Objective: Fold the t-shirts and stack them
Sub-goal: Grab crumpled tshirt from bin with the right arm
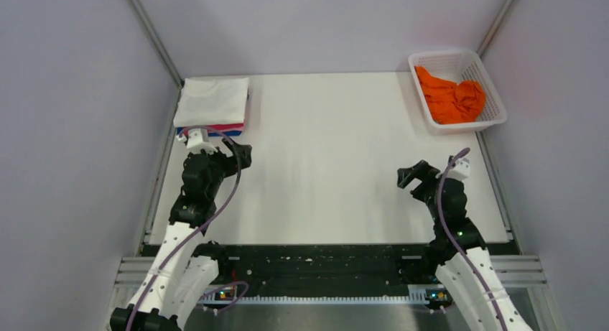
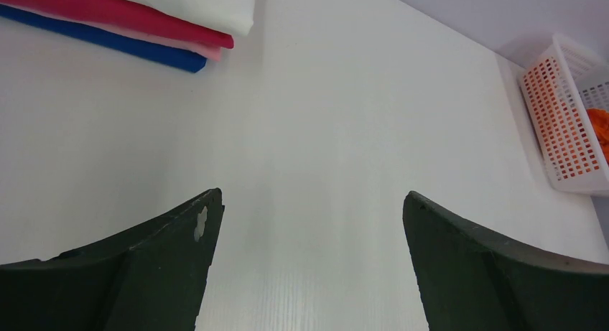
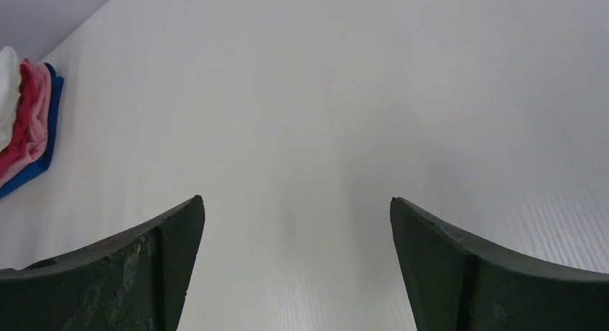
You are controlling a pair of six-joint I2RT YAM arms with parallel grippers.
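- Pale grey panel walls (image 1: 323,22) with metal corner posts close in a flat white table (image 1: 323,173). Its matte surface shows a faint fine ribbing in the wrist views.
- Over the table's left side, the left gripper (image 2: 312,202) has its dark, curved, hard-looking fingers spread wide with nothing between them. It sits just on the near side of the folded pile.
- Across the table, the right gripper (image 3: 294,205) is likewise spread wide and empty. It hangs over the right half of the bare surface and faces toward the middle.
- In the far-left corner lies the stack of folded t-shirts (image 1: 213,105). A soft white cloth rectangle tops it, with a pink-red layer (image 2: 143,19) beneath and a blue layer (image 2: 129,47) at the bottom. The fold edges are rounded and limp, and the lower layers peek out past the white one.
- In the far-right corner, well apart from both grippers, the bright orange t-shirt (image 1: 451,95) lies crumpled in a heap inside the white plastic mesh basket (image 1: 439,57), a rigid rectangular tub with perforated walls.
- As I judge it, the pile is done so far and the orange shirt is the one not yet folded, so the step in hand is fetching it.
- That next move probably calls for the right arm, the nearer one, to reach into the basket and pinch a bunch of the loose cloth. It would then lift the shirt clear of the rim and bring it to the middle of the table, where both grippers can spread it flat. The cloth may drag or snag on the basket wall.
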